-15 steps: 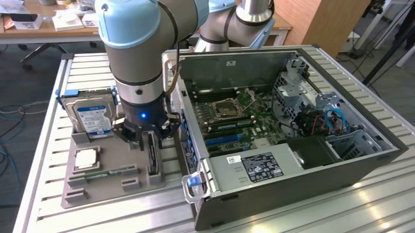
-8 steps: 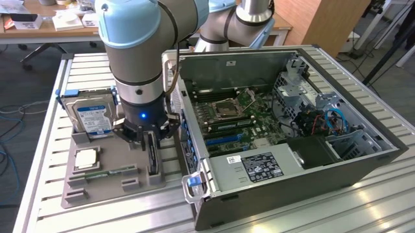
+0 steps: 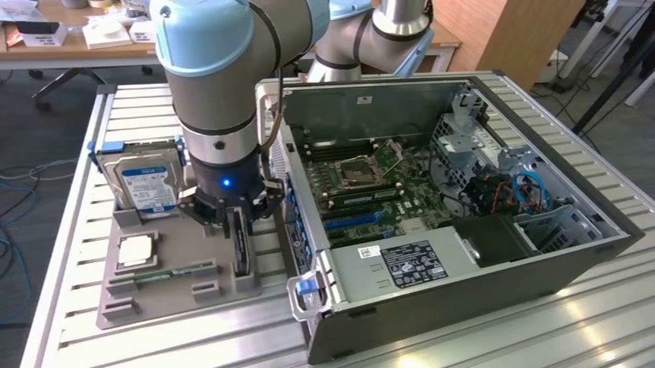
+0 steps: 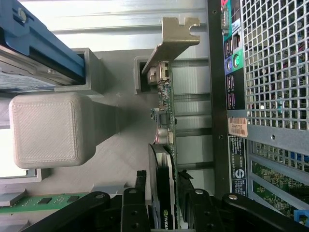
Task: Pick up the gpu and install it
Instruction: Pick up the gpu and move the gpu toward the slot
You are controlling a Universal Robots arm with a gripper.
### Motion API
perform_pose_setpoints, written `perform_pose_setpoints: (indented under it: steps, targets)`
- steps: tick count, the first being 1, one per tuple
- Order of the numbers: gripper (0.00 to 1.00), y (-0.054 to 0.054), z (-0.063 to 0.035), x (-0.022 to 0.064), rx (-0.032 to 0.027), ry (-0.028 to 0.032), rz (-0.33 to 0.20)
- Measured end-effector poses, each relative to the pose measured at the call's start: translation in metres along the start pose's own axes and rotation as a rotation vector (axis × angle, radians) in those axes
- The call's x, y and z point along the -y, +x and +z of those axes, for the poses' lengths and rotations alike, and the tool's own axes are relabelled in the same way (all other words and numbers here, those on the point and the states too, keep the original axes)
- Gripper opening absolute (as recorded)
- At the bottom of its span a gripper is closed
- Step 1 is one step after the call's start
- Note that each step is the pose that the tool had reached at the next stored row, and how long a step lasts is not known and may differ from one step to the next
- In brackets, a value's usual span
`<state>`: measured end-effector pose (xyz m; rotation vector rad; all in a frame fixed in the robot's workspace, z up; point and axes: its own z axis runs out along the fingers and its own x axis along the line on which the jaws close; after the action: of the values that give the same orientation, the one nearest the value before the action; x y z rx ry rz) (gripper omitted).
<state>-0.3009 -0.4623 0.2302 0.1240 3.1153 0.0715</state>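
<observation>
The gpu point(image 3: 242, 249) stands on edge in a slot of the grey holder tray point(image 3: 174, 303), just beside the open computer case point(image 3: 481, 261). My gripper point(image 3: 238, 224) is lowered over the card's top edge. In the wrist view the gpu point(image 4: 163, 140) runs away from the camera, with its black fan side near me and its silvery bracket point(image 4: 176, 36) at the far end. My gripper point(image 4: 164, 210) straddles the card, one black finger point(image 4: 133, 208) on each side. The jaws are closed on the card.
On the tray are also a hard drive point(image 3: 149, 180) standing upright, a processor point(image 3: 136, 251) and a green memory stick point(image 3: 176, 272). The motherboard point(image 3: 373, 188) lies exposed inside the case. The case's rear grille point(image 4: 275, 72) stands close beside the card.
</observation>
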Motion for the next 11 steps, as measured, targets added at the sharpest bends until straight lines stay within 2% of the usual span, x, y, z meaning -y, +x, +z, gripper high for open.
perform_pose_setpoints:
  steps: [11]
  targets:
    - [0.39,-0.0009,0.0000,0.0001,0.0001,-0.0001,0.000]
